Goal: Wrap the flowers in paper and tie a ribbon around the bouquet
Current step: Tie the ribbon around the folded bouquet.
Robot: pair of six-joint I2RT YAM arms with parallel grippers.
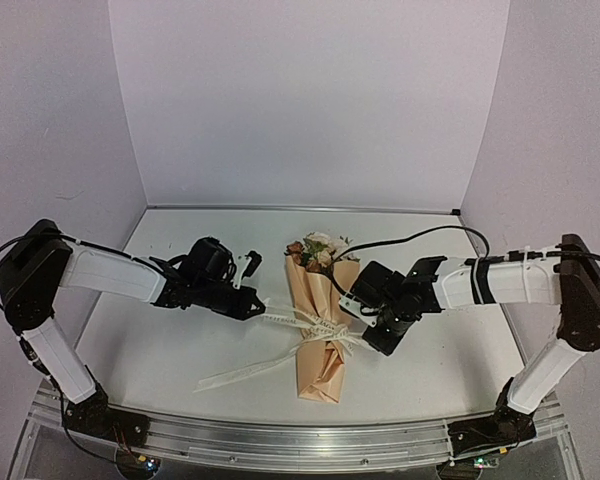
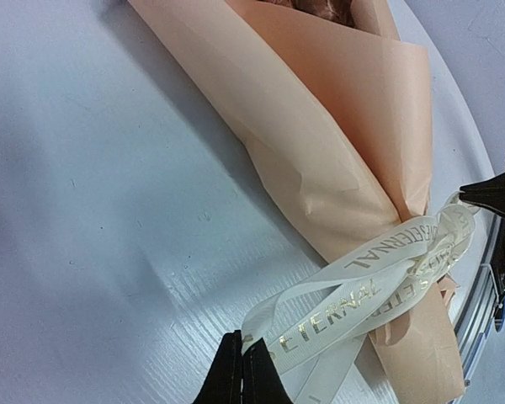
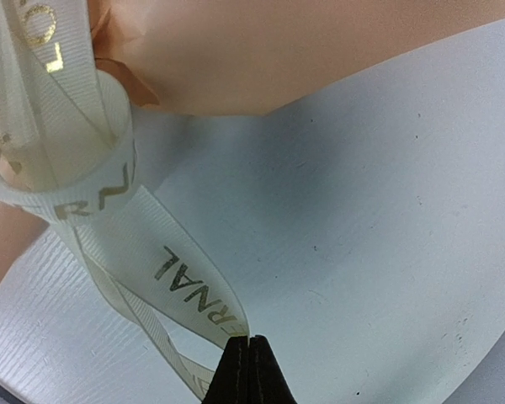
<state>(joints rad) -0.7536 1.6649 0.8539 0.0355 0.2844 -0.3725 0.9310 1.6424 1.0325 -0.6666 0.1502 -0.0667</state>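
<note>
Peach-paper bouquet [image 1: 321, 345] lies mid-desk [image 1: 170, 345], flower heads pointing away. Cream ribbon [image 1: 290, 318] circles its waist. Left tool [image 1: 254, 306] and right tool [image 1: 368, 338] are each clamped on a strand on opposite sides, evidently to cinch the knot.

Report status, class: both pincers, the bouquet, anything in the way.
Left pincer shut on ribbon. Right pincer shut on ribbon too. Bouquet wrapped, lying flat. No obstruction seen.

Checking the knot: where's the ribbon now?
Top view, table centre: the ribbon circles the bouquet at its middle, one strand in the left gripper, another in the right gripper.
</note>
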